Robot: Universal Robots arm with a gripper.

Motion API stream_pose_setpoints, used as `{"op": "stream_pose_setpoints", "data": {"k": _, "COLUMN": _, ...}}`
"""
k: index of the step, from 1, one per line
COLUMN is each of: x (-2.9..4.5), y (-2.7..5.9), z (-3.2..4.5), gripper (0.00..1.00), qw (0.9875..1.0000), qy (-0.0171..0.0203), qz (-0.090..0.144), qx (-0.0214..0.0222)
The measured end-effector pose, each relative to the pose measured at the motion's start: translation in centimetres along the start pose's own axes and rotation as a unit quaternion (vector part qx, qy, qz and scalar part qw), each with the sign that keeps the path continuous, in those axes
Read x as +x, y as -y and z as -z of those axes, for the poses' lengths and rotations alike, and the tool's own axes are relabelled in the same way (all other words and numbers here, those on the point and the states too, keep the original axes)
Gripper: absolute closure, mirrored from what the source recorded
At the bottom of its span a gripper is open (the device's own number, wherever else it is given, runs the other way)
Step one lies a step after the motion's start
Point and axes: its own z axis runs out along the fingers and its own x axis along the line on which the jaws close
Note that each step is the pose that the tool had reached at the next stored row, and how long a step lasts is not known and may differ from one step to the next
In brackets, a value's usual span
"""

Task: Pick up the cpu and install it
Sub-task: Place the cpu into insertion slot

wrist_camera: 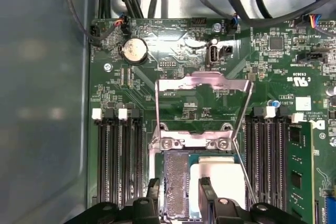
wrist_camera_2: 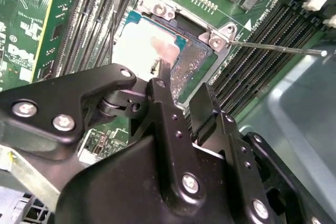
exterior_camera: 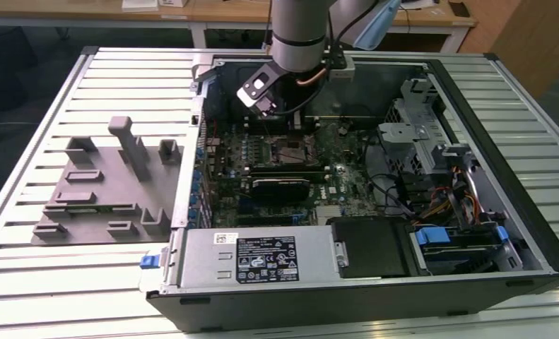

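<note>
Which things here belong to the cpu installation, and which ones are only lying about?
Belong to the job: cpu, covering part of the socket; raised load plate; gripper, jaws apart over it.
Only lying about: grey plastic blocks; coin battery; power supply; memory slots.

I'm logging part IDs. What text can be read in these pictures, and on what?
Label on the power supply: print too small to read.
Motherboard: white DELL logo; other white lettering, mostly too small and blurred to read reliably.
cpu: top washed out by glare, no text legible.
</note>
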Motion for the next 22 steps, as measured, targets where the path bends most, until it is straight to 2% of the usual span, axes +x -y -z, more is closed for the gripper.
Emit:
{"op": "stream_pose_setpoints", "data": {"k": 6, "x": -1.04, "y": -0.03, "z": 0.01, "gripper": 0.58, "qw": 1.0000, "qy": 0.0000, "qz": 0.000, "qx": 0.0000}}
{"op": "stream_pose_setpoints", "data": {"k": 10, "x": -1.37, "y": -0.04, "z": 0.02, "gripper": 0.58, "qw": 1.0000, "qy": 0.0002, "qz": 0.000, "qx": 0.0000}}
{"op": "stream_pose_setpoints", "data": {"k": 13, "x": -1.52, "y": -0.04, "z": 0.01, "gripper": 0.58, "qw": 1.0000, "qy": 0.0019, "qz": 0.000, "qx": -0.0001}}
{"op": "stream_pose_setpoints", "data": {"k": 14, "x": -1.53, "y": -0.04, "z": 0.01, "gripper": 0.58, "qw": 1.0000, "qy": 0.0038, "qz": 0.000, "qx": -0.0001}}
{"op": "stream_pose_setpoints", "data": {"k": 15, "x": -1.55, "y": -0.04, "z": 0.02, "gripper": 0.58, "qw": 1.0000, "qy": 0.0074, "qz": 0.000, "qx": -0.0002}}
{"op": "stream_pose_setpoints", "data": {"k": 20, "x": -1.56, "y": -0.04, "z": 0.01, "gripper": 0.58, "qw": 0.9995, "qy": 0.0307, "qz": 0.000, "qx": -0.0008}}
{"op": "stream_pose_setpoints", "data": {"k": 22, "x": -1.58, "y": -0.04, "z": 0.01, "gripper": 0.58, "qw": 0.9993, "qy": 0.0384, "qz": 0.001, "qx": -0.0009}}
